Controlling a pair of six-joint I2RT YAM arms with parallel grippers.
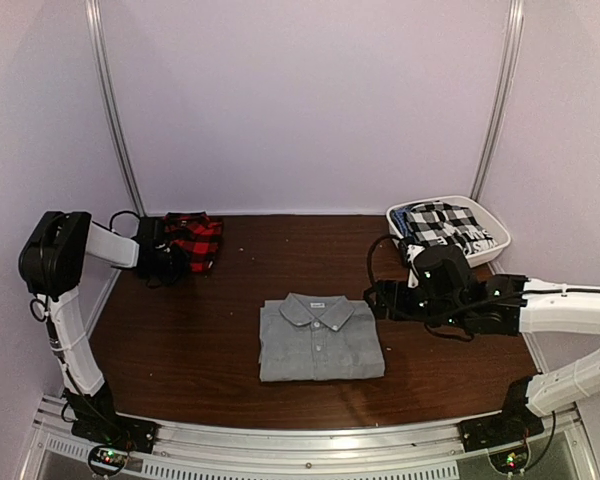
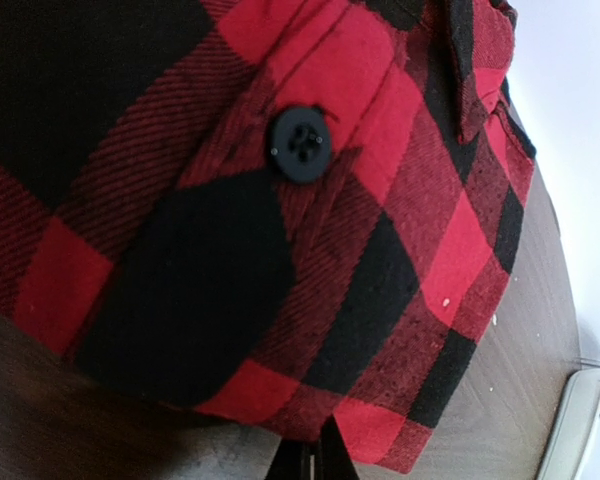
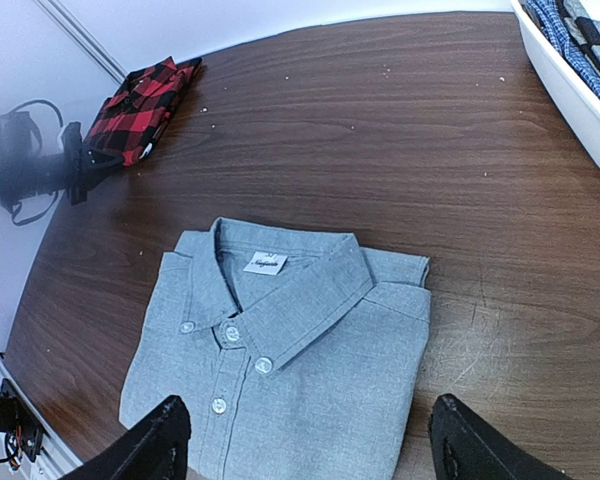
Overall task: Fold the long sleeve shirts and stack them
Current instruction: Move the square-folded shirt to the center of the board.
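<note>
The light grey long sleeve shirt (image 1: 318, 338) lies folded, collar up, in the middle of the table, and fills the lower half of the right wrist view (image 3: 280, 350). My right gripper (image 1: 377, 300) hovers at its right side, open, its fingers (image 3: 165, 440) spread wide with nothing between them. The red-and-black plaid shirt (image 1: 195, 240) lies folded at the back left. My left gripper (image 1: 175, 262) is at its near edge. In the left wrist view the two fingers (image 2: 310, 462) are pressed together on the hem of the plaid cloth (image 2: 360, 250).
A white basket (image 1: 495, 232) at the back right holds black-and-white checked and blue clothes (image 1: 442, 224). Walls close in the table on the left, back and right. Dark wood table (image 1: 230, 300) shows between the two shirts.
</note>
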